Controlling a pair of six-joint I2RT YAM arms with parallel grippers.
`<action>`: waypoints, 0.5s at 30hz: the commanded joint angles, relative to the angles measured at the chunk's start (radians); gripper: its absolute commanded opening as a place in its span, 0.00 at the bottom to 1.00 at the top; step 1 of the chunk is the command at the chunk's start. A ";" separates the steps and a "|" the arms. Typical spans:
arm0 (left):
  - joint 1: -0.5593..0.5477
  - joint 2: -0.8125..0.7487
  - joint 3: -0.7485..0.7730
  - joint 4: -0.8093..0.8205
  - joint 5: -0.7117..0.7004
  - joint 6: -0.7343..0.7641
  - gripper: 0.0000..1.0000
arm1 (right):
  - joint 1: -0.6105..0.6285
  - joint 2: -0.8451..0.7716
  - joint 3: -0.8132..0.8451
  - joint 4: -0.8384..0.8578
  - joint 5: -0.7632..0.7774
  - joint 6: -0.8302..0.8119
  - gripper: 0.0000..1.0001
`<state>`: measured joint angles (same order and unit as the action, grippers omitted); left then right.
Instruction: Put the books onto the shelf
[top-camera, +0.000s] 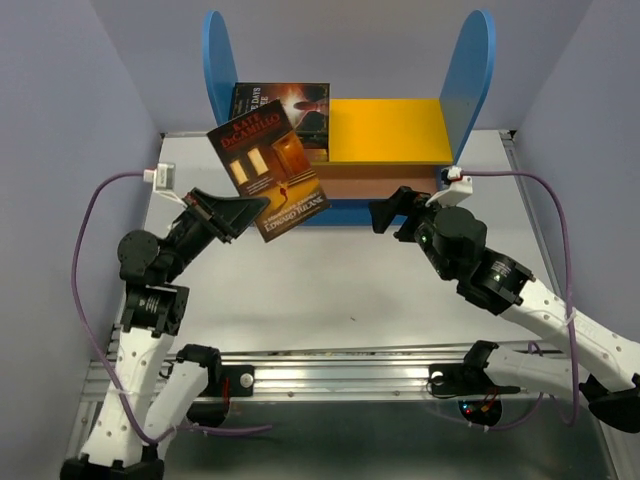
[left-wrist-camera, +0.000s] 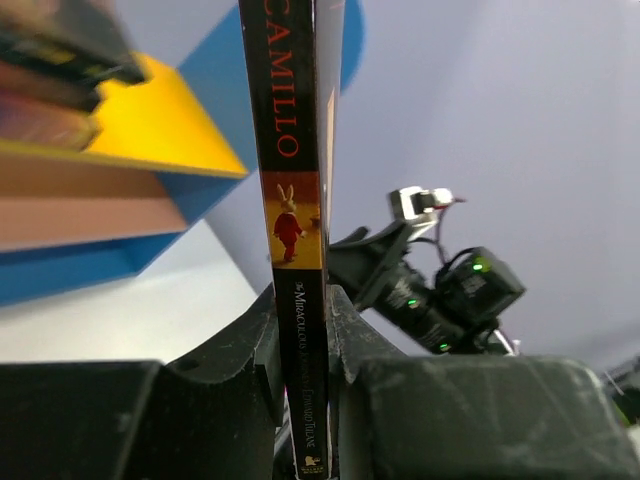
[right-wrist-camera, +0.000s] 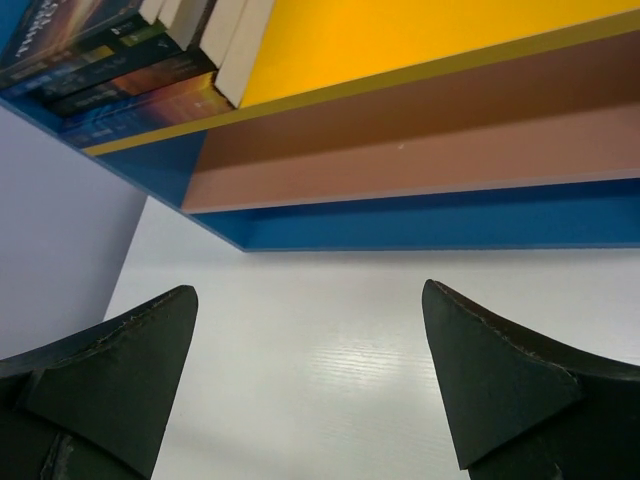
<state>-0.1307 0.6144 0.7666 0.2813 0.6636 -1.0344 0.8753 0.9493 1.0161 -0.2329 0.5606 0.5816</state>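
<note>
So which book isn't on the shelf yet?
The brown Kate DiCamillo paperback: the left hand grips it in the air in front of the shelf. The other books are already on its yellow board, at the left end.

From above, the held book (top-camera: 268, 180) covers part of the shelved books (top-camera: 300, 105); at the left wrist its top is cut off and those books blur; the shelf (right-wrist-camera: 450, 215) overruns the right wrist view

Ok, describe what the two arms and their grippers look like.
The left arm and right arm have white links with black joints. A purple cable loops to a white plug at each wrist. The left gripper and right gripper have black wedge-shaped fingers.
</note>
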 joint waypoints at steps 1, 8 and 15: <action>-0.189 0.202 0.193 0.160 -0.156 0.098 0.00 | -0.004 0.003 -0.004 -0.025 0.090 -0.037 1.00; -0.368 0.510 0.542 0.113 -0.373 0.180 0.00 | -0.004 -0.021 0.012 -0.032 0.107 -0.046 1.00; -0.466 0.679 0.703 0.058 -1.001 -0.011 0.00 | -0.004 -0.047 0.010 -0.034 0.130 -0.042 1.00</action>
<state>-0.5678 1.2831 1.3716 0.2840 0.0860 -0.9173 0.8753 0.9287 1.0161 -0.2840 0.6376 0.5461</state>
